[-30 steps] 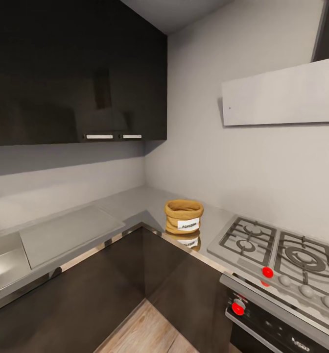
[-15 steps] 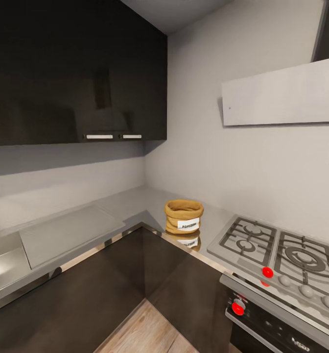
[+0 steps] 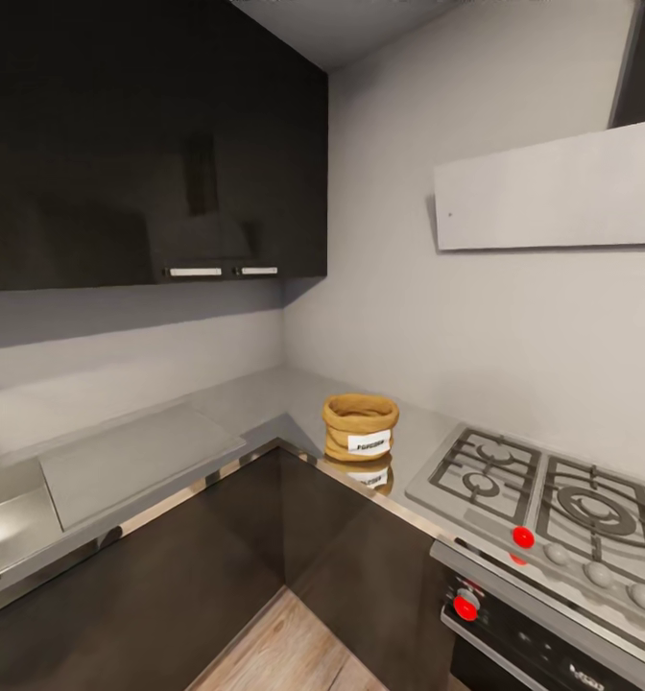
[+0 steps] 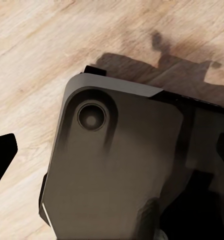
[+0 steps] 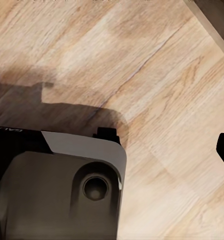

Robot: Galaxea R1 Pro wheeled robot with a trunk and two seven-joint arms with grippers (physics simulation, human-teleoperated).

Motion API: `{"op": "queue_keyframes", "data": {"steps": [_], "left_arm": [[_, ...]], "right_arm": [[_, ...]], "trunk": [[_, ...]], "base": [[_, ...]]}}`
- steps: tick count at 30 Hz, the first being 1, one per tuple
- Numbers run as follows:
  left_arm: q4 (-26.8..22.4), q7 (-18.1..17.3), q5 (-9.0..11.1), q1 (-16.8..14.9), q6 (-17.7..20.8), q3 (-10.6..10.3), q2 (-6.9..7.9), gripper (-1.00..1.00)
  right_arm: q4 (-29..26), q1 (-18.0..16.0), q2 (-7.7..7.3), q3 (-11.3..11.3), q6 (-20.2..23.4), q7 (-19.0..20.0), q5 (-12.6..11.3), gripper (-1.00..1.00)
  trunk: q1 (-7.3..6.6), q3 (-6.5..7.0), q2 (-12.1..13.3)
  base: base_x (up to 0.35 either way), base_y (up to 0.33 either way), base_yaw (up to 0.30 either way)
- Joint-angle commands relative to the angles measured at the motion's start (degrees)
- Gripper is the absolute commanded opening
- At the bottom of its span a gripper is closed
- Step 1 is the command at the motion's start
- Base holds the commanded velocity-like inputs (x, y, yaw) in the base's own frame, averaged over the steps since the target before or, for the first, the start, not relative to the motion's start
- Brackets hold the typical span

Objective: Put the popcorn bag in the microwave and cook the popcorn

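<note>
Popcorn bag [image 3: 360,428] stood upright on the countertop [image 3: 246,403], in the inner corner where the two runs of counter met, just beside the gas hob [image 3: 543,509] and close to the counter's front edge. Rolled rim up, white label facing the camera; its reflection showed in the shiny edge below.

Progress, as a judgement: nothing of the task looked done. Bag untouched on the counter and not held. Pick-up, loading into the microwave and heating all remained. Robot seemed at the approach stage, facing the corner with the bag ahead.

Other things noted in the head view: dark wall cabinets [image 3: 150,144] above the left run, a pale board [image 3: 135,456] lying flat on the counter, part of a sink [image 3: 1,523] at the far left, and an oven front with a red knob [image 3: 465,607] under the hob.

Arms: both wrist cameras looked down at wooden floor [image 5: 157,75], so both arms appeared lowered beside the base, well away from the counter. Each view took in a grey corner of the robot's base [image 4: 117,165]. A dark tip showed at the edge of the left wrist view and another at the edge of the right wrist view, possibly fingers. Claw state on either side: could not tell whether apart or together.
</note>
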Motion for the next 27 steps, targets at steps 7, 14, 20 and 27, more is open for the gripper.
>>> {"op": "queue_keyframes", "data": {"steps": [7, 14, 20, 27], "left_arm": [[-0.1, 0.0, 0.2, 0.0, -0.1, 0.2, -0.02, 1.0], [-0.1, 0.0, 0.2, 0.0, 0.0, 0.3, -0.03, 1.0], [-0.1, 0.0, 0.2, 0.0, 0.0, 0.3, -0.07, 1.0], [-0.1, 0.0, 0.2, 0.0, 0.0, 0.2, -0.11, 1.0]], "right_arm": [[0.2, -0.1, -0.01, -0.4, -0.4, 0.1, 0.7, 1.0], [0.2, -0.1, 0.39, 0.0, -0.3, 0.0, 0.7, 1.0], [0.2, -0.1, 0.77, 0.0, -0.3, 0.4, 1.0, 1.0], [-13.5, -0.1, 9.44, 4.1, 9.6, 1.0, 4.9, 1.0]], "trunk": [[-1.53, 1.19, 2.8], [-1.75, 1.37, 3.2], [-1.75, 1.37, 3.2], [-1.75, 1.37, 3.2]], "base": [[0.0, 0.0, 0.0], [0.0, 0.0, 0.0], [0.0, 0.0, 0.0], [0.0, 0.0, 0.0]]}}
